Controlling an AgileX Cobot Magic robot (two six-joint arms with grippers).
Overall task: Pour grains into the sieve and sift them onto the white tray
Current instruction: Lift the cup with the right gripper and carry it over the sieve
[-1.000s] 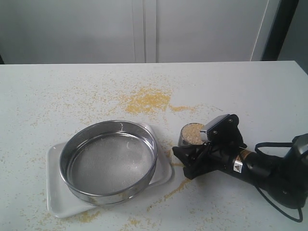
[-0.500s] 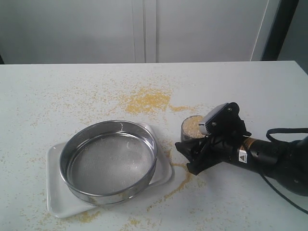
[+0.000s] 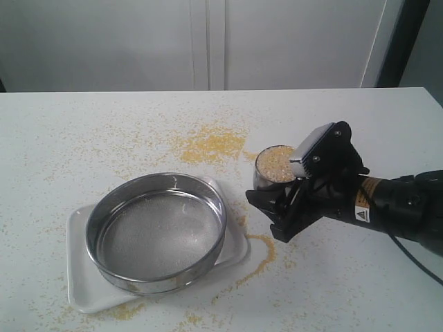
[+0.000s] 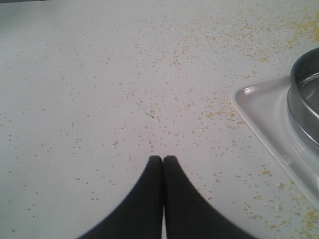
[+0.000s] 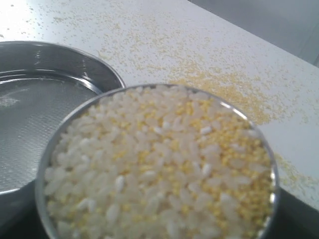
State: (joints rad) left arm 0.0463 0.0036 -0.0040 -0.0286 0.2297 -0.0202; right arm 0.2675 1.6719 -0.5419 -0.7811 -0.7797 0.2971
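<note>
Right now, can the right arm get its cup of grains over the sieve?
Probably yes. Its fingers hold the full steel cup just beside the sieve. Nothing stands between them; only loose grains lie on the table.

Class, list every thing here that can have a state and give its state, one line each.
steel cup, upright, full of grains, gripped by the right gripper.
sieve, mesh bare, standing on the white tray.
right gripper, closed on the steel cup.
left gripper, shut, empty.
table, strewn with spilled grains.
</note>
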